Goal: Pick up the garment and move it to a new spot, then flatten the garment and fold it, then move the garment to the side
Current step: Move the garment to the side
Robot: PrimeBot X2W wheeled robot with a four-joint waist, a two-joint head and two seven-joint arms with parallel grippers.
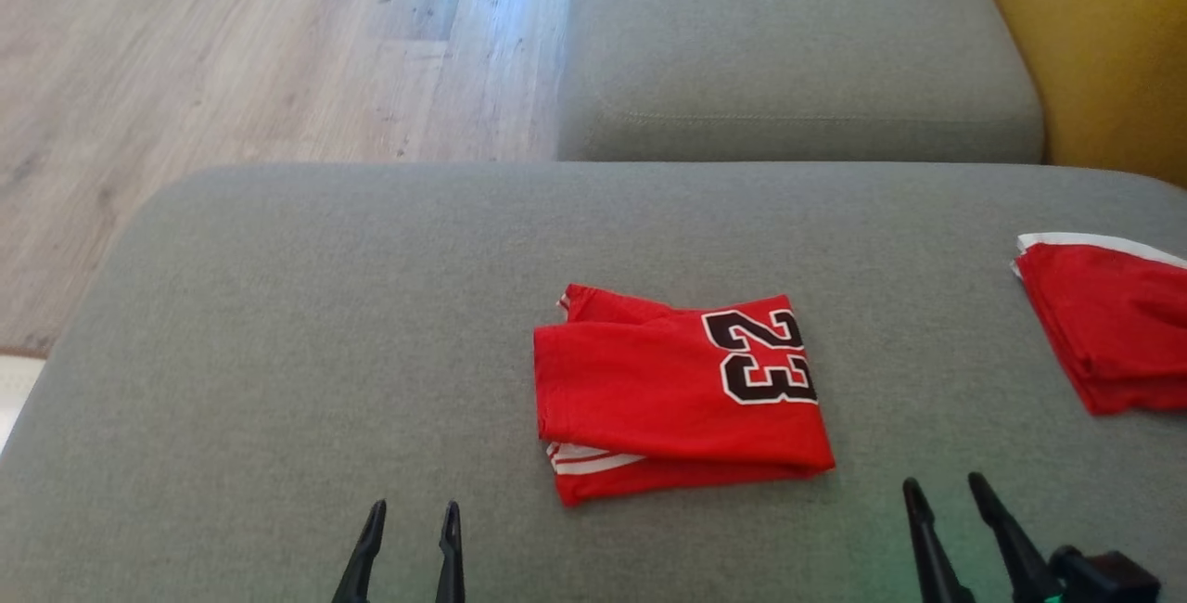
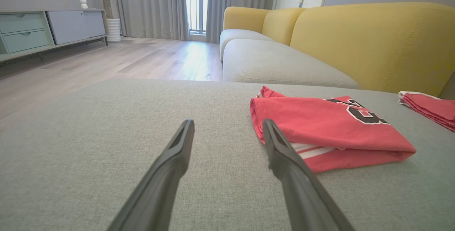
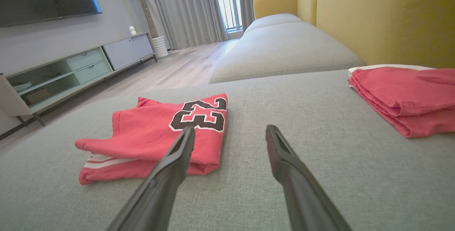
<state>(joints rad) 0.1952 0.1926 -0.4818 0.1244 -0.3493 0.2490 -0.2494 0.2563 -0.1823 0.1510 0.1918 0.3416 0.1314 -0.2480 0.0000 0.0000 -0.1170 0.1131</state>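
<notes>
A folded red garment [image 1: 677, 390] with a black "23" lies in the middle of the grey cushion [image 1: 278, 325]. It also appears in the left wrist view as the garment [image 2: 327, 131] and in the right wrist view as the garment [image 3: 156, 135]. My left gripper [image 1: 413, 512] stands open near the front edge, to the garment's lower left, with nothing between its fingers. My right gripper [image 1: 946, 484] is open at the lower right, also apart from the cloth. In the wrist views the left gripper [image 2: 227, 124] and right gripper [image 3: 231, 129] show spread fingers.
A second folded red cloth [image 1: 1108, 325] with a white band lies at the cushion's right edge. Beyond is another grey seat cushion [image 1: 788, 46] and a yellow backrest [image 1: 1104, 37]. Wooden floor [image 1: 232, 46] lies to the left, with a low cabinet [image 2: 42, 28] further off.
</notes>
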